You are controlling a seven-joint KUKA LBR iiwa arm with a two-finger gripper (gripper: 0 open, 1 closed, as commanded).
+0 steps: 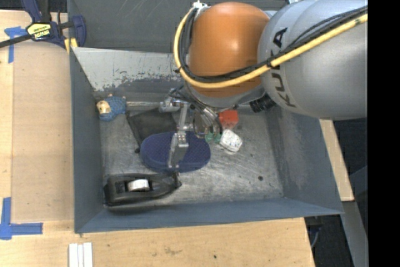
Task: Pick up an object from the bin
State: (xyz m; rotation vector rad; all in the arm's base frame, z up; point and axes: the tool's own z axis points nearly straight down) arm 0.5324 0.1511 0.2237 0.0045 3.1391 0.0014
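My gripper (189, 148) hangs under the orange wrist cover near the middle of the bin. Its fingers stand apart, open, with nothing between them. The left finger (179, 146) comes down onto a dark blue oval pad (195, 157) lying flat on the bin floor. Just right of the fingers lie a small red block (229, 117) and a white piece with a green part (230, 141). A dark flat piece (147, 123) lies to the left of the pad, partly under it.
A black tape dispenser (137, 187) lies along the front wall at the lower left. A small yellow and blue thing (107, 107) sits by the back left wall. The arm covers the bin's back right part.
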